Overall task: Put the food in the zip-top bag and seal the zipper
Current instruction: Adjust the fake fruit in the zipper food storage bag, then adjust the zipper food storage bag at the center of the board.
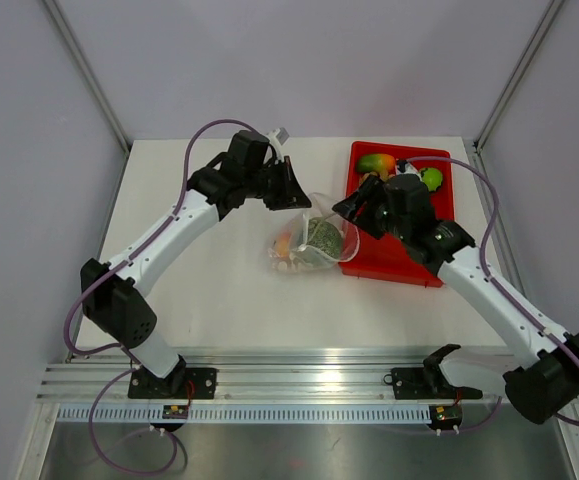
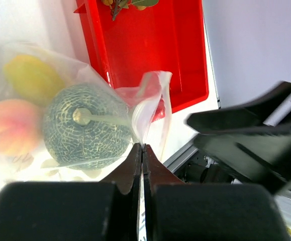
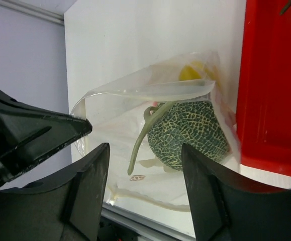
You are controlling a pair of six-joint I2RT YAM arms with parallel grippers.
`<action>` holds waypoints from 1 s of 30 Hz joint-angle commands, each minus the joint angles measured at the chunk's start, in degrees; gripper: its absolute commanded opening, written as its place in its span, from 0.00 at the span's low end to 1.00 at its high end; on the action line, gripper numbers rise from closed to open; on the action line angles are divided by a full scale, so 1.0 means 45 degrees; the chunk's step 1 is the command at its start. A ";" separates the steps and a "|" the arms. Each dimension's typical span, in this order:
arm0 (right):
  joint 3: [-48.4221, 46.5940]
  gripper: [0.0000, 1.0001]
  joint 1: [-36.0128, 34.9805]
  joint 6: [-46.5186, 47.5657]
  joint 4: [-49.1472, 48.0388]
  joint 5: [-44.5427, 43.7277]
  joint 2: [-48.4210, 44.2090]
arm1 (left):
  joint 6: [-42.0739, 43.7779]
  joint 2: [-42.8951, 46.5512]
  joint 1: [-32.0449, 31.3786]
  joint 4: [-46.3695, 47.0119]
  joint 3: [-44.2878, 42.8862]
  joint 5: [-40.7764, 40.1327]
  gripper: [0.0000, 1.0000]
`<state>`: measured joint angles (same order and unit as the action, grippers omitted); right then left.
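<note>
loading the zip-top bag [image 3: 150,90] on the table [image 1: 219,290]
the left tool [image 2: 142,146] is clamping tight on the bag's lip; the right tool [image 3: 144,148] is hanging with jaws spread, gripping nothing, over the netted melon [image 3: 193,133] lying inside with the peach fruit [image 2: 7,125] and yellow piece [image 2: 32,78]. closing it on the bag's open edge, to hold the bag up with the left, comes next.

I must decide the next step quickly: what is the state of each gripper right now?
Left gripper: closed, pinching the edge of the zip-top bag.
Right gripper: open, holding nothing.
</note>
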<state>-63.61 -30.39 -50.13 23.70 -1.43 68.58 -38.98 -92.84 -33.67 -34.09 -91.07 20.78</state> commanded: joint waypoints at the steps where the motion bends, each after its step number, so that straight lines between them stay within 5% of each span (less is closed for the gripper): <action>1: 0.0598 0.68 -0.0043 0.1022 0.0942 -0.1437 -0.0803 | -0.0068 0.0201 0.0060 0.0524 -0.0681 0.0051 0.00; 6: 0.1420 0.76 0.0152 0.1004 0.1256 -0.0992 -0.0825 | -0.0029 0.0298 0.0060 0.0446 -0.0759 0.0051 0.00; 13: 0.2963 0.72 0.0152 0.0105 -0.0266 0.0588 -0.0319 | -0.0048 0.0377 0.0080 0.0426 -0.0739 -0.0085 0.00; 15: 0.3004 0.60 0.0133 0.0085 -0.0501 0.0980 0.0187 | -0.0009 0.0415 0.0119 0.0387 -0.0739 -0.0124 0.00; 16: 0.2965 0.32 0.0133 0.0066 -0.0599 0.1195 0.0307 | 0.0010 0.0416 0.0138 0.0348 -0.0701 -0.0144 0.00; 17: 0.2907 0.17 0.0133 0.0066 -0.0774 0.1274 0.0366 | 0.0088 0.0435 0.0158 0.0271 -0.0700 -0.0202 0.00; 19: 0.2364 0.00 0.0113 0.0221 -0.0853 0.1256 0.0386 | 0.0263 0.0494 0.0255 0.0095 -0.0700 -0.0494 0.00; 25: -0.2868 0.00 0.0113 0.2329 0.0550 0.2639 0.1985 | 0.1375 0.0591 0.1192 -0.1466 -0.1986 -0.1236 0.00; 30: -0.3308 0.00 -0.0043 0.2546 0.0085 0.2860 0.2318 | 0.2139 0.1118 0.1447 -0.2562 -0.3162 -0.2507 0.00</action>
<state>-78.50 -30.04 -41.41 24.97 9.23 78.81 -32.97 -91.90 -27.00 -44.25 -101.49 13.39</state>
